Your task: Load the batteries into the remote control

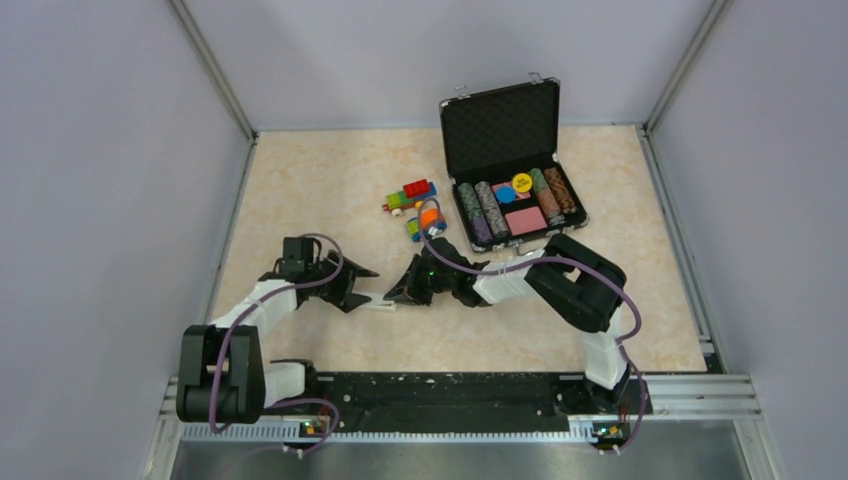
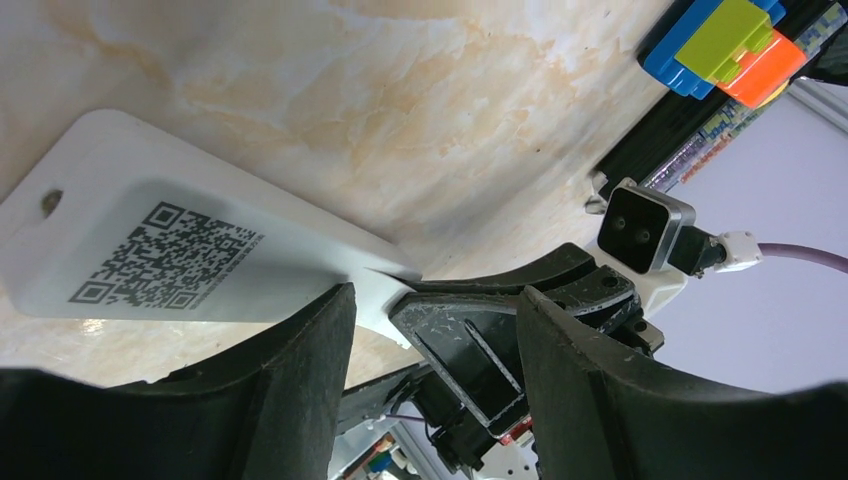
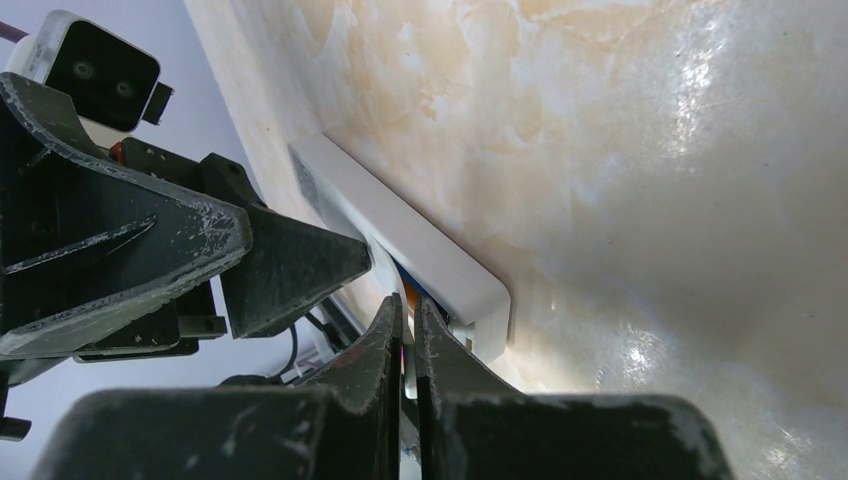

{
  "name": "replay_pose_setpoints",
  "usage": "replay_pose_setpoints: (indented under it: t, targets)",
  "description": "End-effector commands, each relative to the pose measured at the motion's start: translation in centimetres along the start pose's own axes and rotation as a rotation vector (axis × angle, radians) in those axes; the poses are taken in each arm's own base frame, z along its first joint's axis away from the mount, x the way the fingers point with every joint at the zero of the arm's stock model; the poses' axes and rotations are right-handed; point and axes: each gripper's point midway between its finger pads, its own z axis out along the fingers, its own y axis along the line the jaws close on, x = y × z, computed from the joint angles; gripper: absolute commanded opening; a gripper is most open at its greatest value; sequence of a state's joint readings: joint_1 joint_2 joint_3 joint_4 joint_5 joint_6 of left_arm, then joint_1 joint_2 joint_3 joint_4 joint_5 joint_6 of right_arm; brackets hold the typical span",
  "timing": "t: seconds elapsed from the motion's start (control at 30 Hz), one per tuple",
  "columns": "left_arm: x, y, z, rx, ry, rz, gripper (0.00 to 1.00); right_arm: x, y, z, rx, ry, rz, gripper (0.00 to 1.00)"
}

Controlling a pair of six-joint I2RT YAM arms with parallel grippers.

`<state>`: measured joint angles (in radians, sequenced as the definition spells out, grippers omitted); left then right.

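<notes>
Seemingly caught at the seating stage. Called, by the look of it, for keeping the remote control pinned flat on the marble-patterned table, then for pressing straight down and gently on the batteries, glimpsed only as a blue sliver and an orange one inside the open bay at the remote's near end. Would probably have gone best with a slow, square push and no sideways drag, to avoid skating the slim white bar across the smooth top or popping a cell back out. Could not tell whether both cells were fully home, nor which way round.

Found the left arm stretched low from the left and the right arm folded back on itself and reaching in from the right, meeting nose to nose at mid-table over the remote. Showed the left gripper spread wide and gripping nothing, one finger just beside the QR-labelled face of the remote, the other well clear. Showed the right gripper pinched to a bare slit, tips right at the bay. Could not make out anything held in that slit.
</notes>
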<state>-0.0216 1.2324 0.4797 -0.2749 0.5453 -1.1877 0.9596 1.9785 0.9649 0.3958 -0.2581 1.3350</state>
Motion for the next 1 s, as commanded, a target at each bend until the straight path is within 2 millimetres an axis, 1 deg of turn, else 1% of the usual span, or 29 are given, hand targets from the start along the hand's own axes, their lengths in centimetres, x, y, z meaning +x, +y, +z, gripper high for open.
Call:
replay_pose_setpoints:
  t: [0.0, 0.13, 0.27, 0.4, 0.47, 0.5, 0.57, 0.73, 0.9, 0.97]
  targets:
    - [-0.8, 0.9, 0.7, -0.033, -0.056, 0.028, 0.65, 1.3, -5.0, 1.0, 0.179, 0.003, -0.012, 0.02]
    - [0.3, 1.7, 1.2, -0.067, -0.003, 0.075, 0.64, 1.3, -5.1, 1.0, 0.189, 0.005, -0.010, 0.03]
    - [1.1, 3.0, 1.2, -0.108, 0.038, 0.115, 0.64, 1.3, -5.2, 0.9, 0.199, 0.003, -0.010, 0.06]
    - [0.9, 4.4, 1.2, -0.165, 0.020, 0.125, 0.64, 1.3, -5.3, 0.8, 0.212, 0.005, -0.013, 0.11]
    - [0.7, 4.8, 1.3, -0.180, 0.014, 0.121, 0.63, 1.2, -5.2, 0.8, 0.222, 0.006, -0.020, 0.13]
    - [0.7, 5.0, 1.3, -0.186, 0.012, 0.120, 0.63, 1.3, -5.5, 0.7, 0.241, 0.010, -0.028, 0.14]
    - [0.6, 5.4, 1.4, -0.204, 0.009, 0.119, 0.63, 1.1, -4.9, 0.5, 0.246, 0.007, -0.047, 0.15]
    - [0.3, 6.5, 1.6, -0.246, 0.001, 0.130, 0.63, 0.7, -4.1, 0.0, 0.269, -0.002, -0.079, 0.18]
    - [0.2, 7.3, 1.7, -0.269, -0.005, 0.135, 0.63, 0.6, -3.3, -0.5, 0.264, -0.010, -0.083, 0.21]
    - [0.2, 7.6, 1.7, -0.279, -0.005, 0.137, 0.62, 0.4, -2.7, -0.6, 0.254, -0.012, -0.088, 0.22]
